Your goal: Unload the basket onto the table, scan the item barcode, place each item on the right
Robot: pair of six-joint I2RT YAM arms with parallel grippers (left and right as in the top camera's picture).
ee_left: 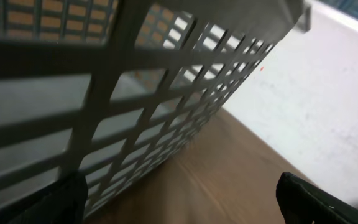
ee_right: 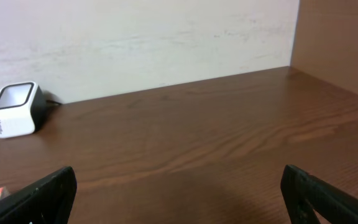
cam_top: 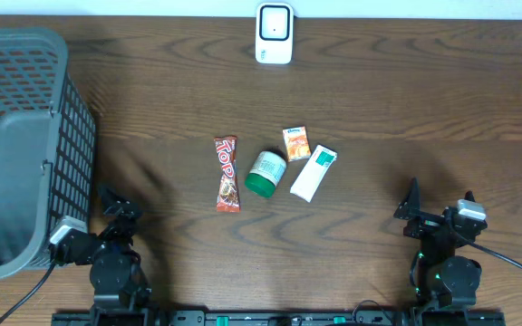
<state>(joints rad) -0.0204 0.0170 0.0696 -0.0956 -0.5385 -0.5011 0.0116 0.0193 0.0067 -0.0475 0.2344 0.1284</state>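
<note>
Four small items lie in a loose cluster at the middle of the table [cam_top: 406, 100], well apart from both arms. The candy bar [cam_top: 227, 174] is leftmost; its long axis runs from the far side to the near side with only a slight tilt, and its red wrapper carries large white letters that look like "TOP". Just to its right is a small bottle [cam_top: 265, 173] with a white label, its green end turned toward the near edge; the label print is too small to read. The white pack [cam_top: 313, 172] lies on a diagonal, its green-marked end pointing far and right, its plain end near and left. The orange packet [cam_top: 296, 143] sits just beyond these two, its writing unreadable.

The white scanner [cam_top: 274, 33] stands at the far edge, its dark window facing up. A gray mesh basket [cam_top: 25, 145] fills the left side.

The left gripper [cam_top: 119, 206] rests beside the basket, jaws spread wide and holding nothing. The right gripper [cam_top: 438, 204] sits at the near right, likewise wide apart and empty.
</note>
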